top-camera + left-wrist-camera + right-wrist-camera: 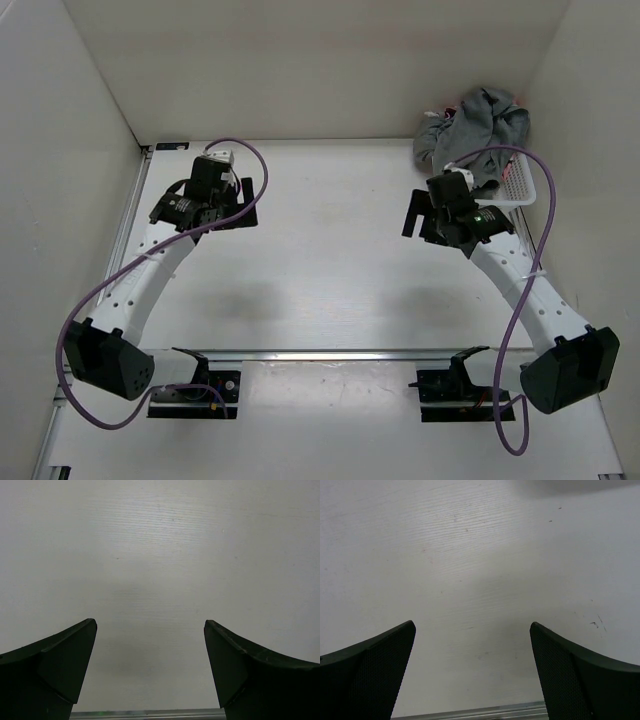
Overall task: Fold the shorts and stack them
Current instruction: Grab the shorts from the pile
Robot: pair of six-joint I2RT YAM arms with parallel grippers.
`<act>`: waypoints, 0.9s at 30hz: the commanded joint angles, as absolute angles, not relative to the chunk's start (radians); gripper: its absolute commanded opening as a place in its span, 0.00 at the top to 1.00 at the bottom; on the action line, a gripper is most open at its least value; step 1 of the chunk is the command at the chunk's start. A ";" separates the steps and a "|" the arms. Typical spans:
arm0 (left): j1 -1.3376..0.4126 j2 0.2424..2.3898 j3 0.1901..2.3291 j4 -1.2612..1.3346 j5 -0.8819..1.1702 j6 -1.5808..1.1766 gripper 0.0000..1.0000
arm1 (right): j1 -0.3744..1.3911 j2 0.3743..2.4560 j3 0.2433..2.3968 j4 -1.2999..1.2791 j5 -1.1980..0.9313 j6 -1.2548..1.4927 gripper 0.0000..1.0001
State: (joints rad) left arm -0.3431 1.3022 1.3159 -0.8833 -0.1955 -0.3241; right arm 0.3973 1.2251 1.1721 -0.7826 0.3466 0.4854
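Note:
The grey shorts [478,125] lie crumpled in a heap in a white basket [518,190] at the far right corner of the table. My right gripper [422,222] hangs over the table just left of and nearer than the basket, open and empty; its wrist view shows only bare table between the fingers [385,670]. My left gripper [232,212] hangs over the far left part of the table, open and empty, with bare table between its fingers [60,665]. The shorts do not show in either wrist view.
White walls close in the table at the back and on both sides. A metal rail [330,355] runs across the table near the arm bases. Purple cables [245,165] loop over both arms.

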 commanded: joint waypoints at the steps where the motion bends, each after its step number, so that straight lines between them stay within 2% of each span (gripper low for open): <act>1: -0.342 1.250 1.322 -0.859 -0.127 -0.311 0.00 | 0.380 1.200 1.169 -0.775 0.368 0.468 0.00; 6: -0.342 1.241 1.351 -0.859 -0.118 -0.342 0.00 | 0.310 1.210 1.212 -0.785 0.408 0.468 0.00; 10: -0.399 1.241 1.362 -0.859 -0.148 -0.342 0.00 | 0.218 1.255 1.276 -0.785 0.520 0.479 0.00; 14: -0.417 1.252 1.362 -0.859 -0.137 -0.376 0.00 | 0.033 1.362 1.453 -0.785 0.392 0.451 0.00; 18: -0.417 1.322 1.387 -0.859 -0.114 -0.376 0.00 | -0.098 1.613 1.638 -0.805 0.267 0.419 0.00; 27: -0.437 1.431 1.460 -0.868 -0.144 -0.387 0.00 | -0.144 2.147 2.127 -0.838 0.135 0.419 0.00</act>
State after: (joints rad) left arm -0.4282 1.4269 1.3987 -0.8753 -0.1326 -0.3763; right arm -0.1356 2.0575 2.0174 -0.8089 0.2356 0.4366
